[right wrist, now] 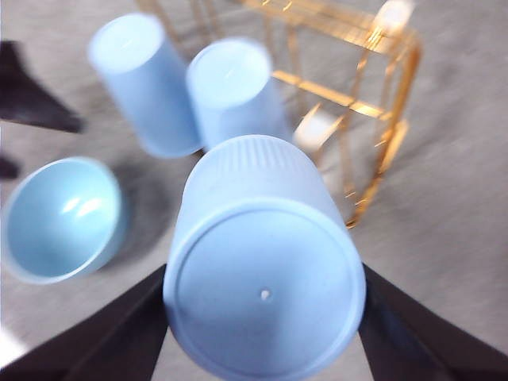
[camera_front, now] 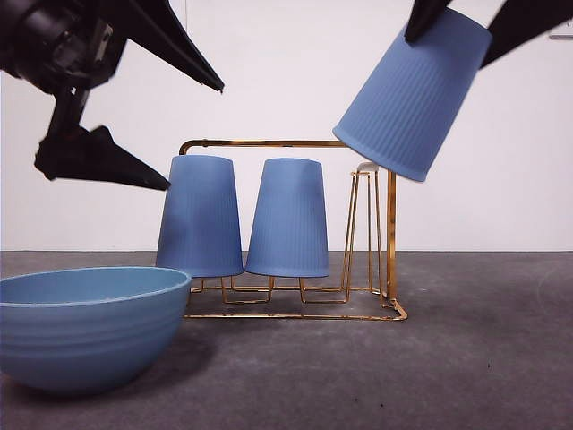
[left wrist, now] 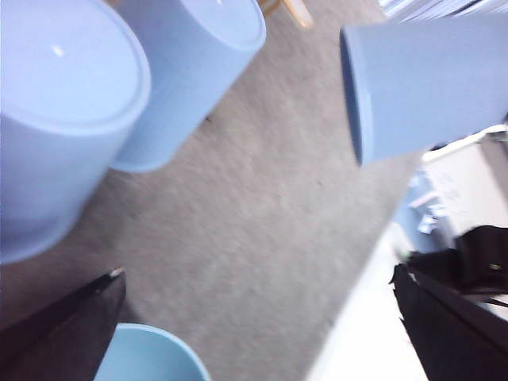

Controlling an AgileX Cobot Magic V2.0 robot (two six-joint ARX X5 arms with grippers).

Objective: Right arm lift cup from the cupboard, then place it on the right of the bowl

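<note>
Here the right gripper [camera_front: 466,22], at the upper right of the front frame, has its fingers [right wrist: 119,337] pressed against both sides of the cup [camera_front: 414,97], which hangs tilted in the air, clear of the cupboard [camera_front: 376,224]. Two more cups [camera_front: 199,215] sit upside down on the cupboard's pegs. At the upper left, the left gripper [camera_front: 192,134] hangs with fingers spread wide, grasping nothing. The bowl [camera_front: 85,327] rests on the worktop [camera_front: 466,358] at lower left.
</note>
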